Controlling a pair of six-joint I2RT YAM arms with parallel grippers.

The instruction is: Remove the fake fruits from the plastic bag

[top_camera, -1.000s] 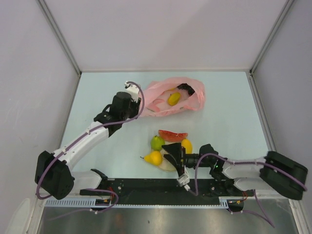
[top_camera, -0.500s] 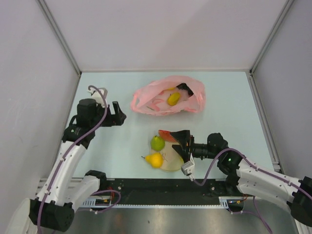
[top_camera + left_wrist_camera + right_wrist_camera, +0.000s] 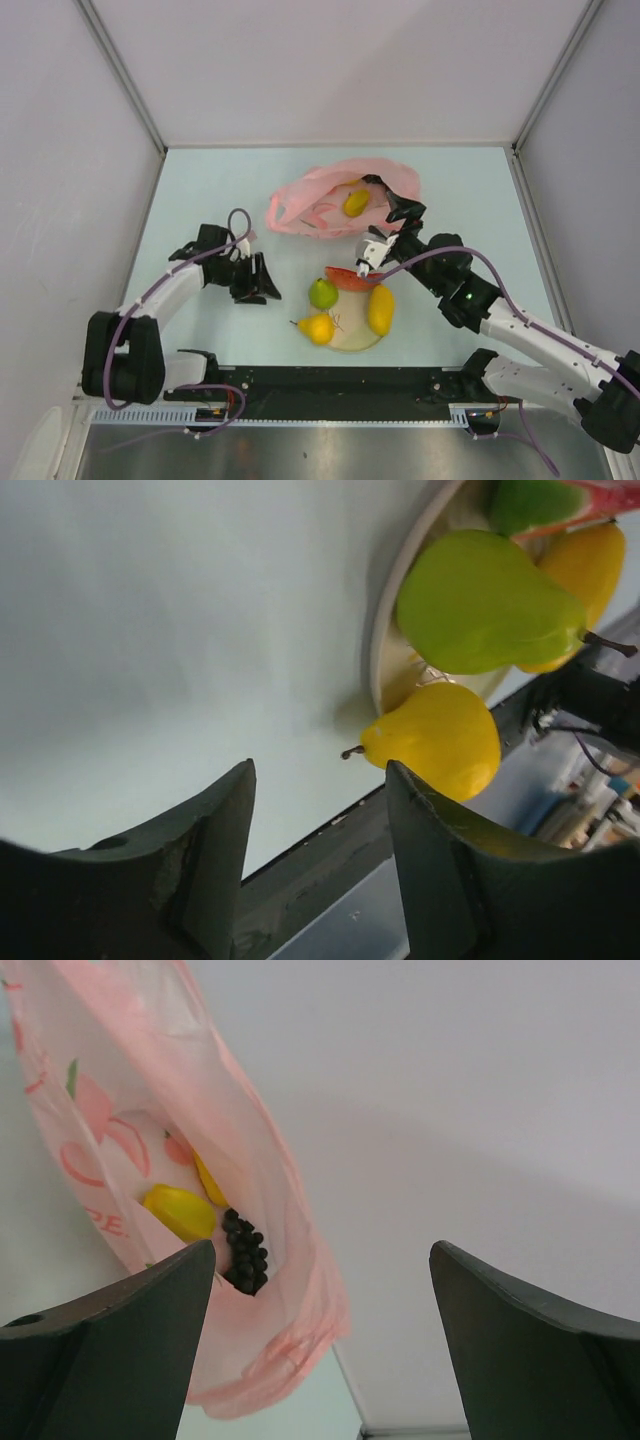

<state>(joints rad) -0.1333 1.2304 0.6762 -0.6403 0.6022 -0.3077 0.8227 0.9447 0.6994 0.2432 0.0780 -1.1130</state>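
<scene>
My right pincer point(image 3: 320, 1250) stands wide apart with nothing in it. It is aimed at the mouth of the plastic bag point(image 3: 320, 205), which lies crumpled at the far middle of the tabletop point(image 3: 200, 180). The bag is thin, crinkly and see-through pink, with red printed marks. Inside it I can see a glossy yellow lemon point(image 3: 355, 203). My right wrist view also shows a dark grape bunch point(image 3: 244, 1252) just beside the lemon and another yellow piece point(image 3: 207, 1180) behind it.

My left pincer point(image 3: 320, 770) is partly open and empty, low over the tabletop. It points at the cream plate point(image 3: 383, 650), which sits near the front edge, well apart from the bag. On the plate are a green pear point(image 3: 322, 293), a yellow mango point(image 3: 381, 309) and a red watermelon slice point(image 3: 350, 277) at its far side. A yellow pear-shaped fruit point(image 3: 318, 327) sits at its left rim. All of them are smooth and shiny.
</scene>
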